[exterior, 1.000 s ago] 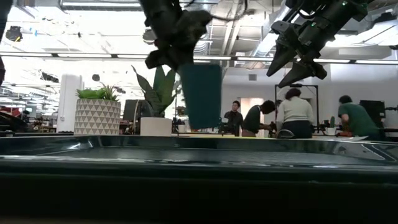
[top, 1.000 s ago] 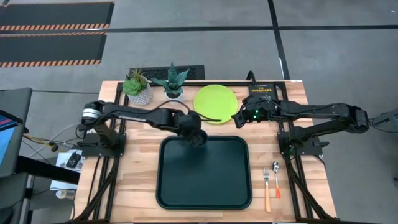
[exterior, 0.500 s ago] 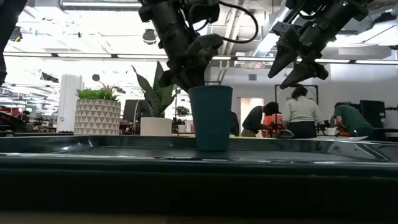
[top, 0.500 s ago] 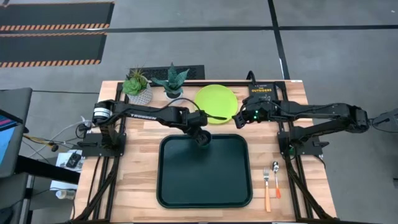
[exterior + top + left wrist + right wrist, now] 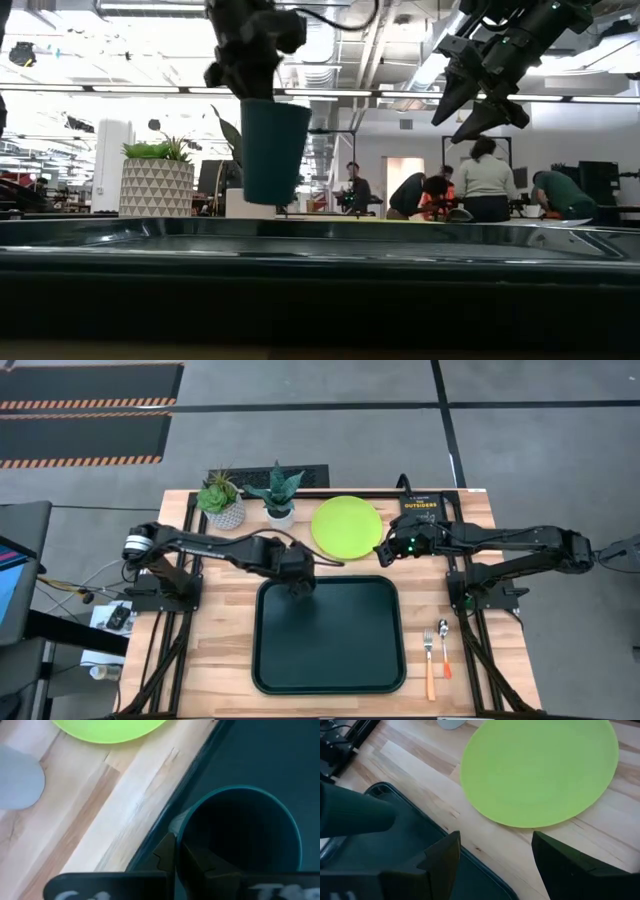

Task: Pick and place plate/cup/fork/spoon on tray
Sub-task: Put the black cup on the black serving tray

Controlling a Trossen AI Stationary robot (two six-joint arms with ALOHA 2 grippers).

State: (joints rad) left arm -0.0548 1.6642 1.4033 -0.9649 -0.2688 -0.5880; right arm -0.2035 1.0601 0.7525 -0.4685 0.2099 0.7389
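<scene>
The dark teal cup (image 5: 272, 150) hangs above the dark green tray (image 5: 328, 650), near its far left corner, with my left gripper (image 5: 297, 576) shut on it; in the high view the gripper hides the cup. The lime-green plate (image 5: 346, 526) lies flat on the table beyond the tray. My right gripper (image 5: 380, 552) hovers open over the bare wood between the plate's right near edge and the tray, holding nothing. The fork (image 5: 429, 660) and the spoon (image 5: 444, 645) lie side by side on the table to the right of the tray. My left gripper holds the cup by its rim (image 5: 179, 827), one finger inside the cup and one finger (image 5: 166, 856) outside. The fingers come from above, slanting down. The cup hangs below them, mouth up and slightly tilted, its bottom (image 5: 268, 200) clear of the tray.
Two potted plants (image 5: 222, 500) (image 5: 279, 495) stand at the far edge, left of the plate. A black book (image 5: 418, 508) lies at the far right, under my right arm. People move in the room behind the table.
My left gripper first sank with the cup until its bottom reached the tray floor near the far edge. Then it rose again and went toward the table's left edge, the cup lifted clear and still held.
</scene>
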